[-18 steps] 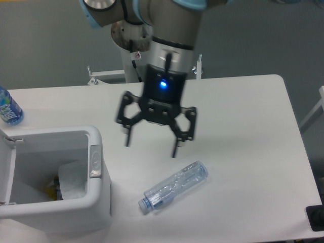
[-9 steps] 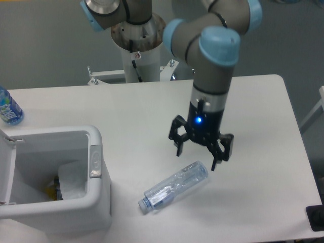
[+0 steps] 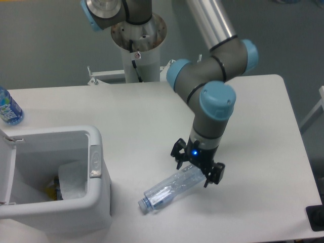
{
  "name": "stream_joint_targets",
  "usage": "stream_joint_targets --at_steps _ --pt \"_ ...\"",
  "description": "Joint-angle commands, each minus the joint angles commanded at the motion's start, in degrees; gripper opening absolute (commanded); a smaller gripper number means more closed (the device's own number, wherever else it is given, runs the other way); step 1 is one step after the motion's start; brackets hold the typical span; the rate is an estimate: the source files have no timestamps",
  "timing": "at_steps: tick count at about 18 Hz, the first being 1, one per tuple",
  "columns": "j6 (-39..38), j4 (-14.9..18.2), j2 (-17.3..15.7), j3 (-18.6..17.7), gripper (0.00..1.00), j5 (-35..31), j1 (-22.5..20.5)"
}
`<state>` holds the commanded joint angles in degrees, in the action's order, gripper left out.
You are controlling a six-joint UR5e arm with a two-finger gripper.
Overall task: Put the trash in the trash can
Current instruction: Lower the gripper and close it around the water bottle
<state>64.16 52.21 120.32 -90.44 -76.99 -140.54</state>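
Observation:
A clear bluish water bottle (image 3: 169, 189) without a label lies on its side on the white table, cap end pointing toward the trash can. My gripper (image 3: 195, 172) hangs straight down over the bottle's thick end, open. The trash can (image 3: 98, 200) is a large white boxy bin at the lower left with a grey latch (image 3: 94, 161) on its rim and its lid swung open to the left. Pale clear plastic and something yellow lie inside it; I cannot tell what they are.
A bottle with a blue label (image 3: 8, 109) stands at the table's far left edge. The arm's base column (image 3: 137, 50) rises behind the table. A dark object (image 3: 315, 217) sits at the lower right corner.
The gripper has swung from above the table's middle to the right and dropped down until its open fingers hover above the bottle's thick end. The bottle has not moved.

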Motion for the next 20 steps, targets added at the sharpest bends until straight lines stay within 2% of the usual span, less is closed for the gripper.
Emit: stream_joint_targets --at_steps 9,14,20 --pt "-4.7 -0.5 2.4 0.6 1.0 0.0 3.3" --pt "-5.2 -4.0 4.6 0.5 1.0 -0.3 5.1" --pt "-5.2 -4.2 5.7 0.6 1.0 -0.4 5.4"
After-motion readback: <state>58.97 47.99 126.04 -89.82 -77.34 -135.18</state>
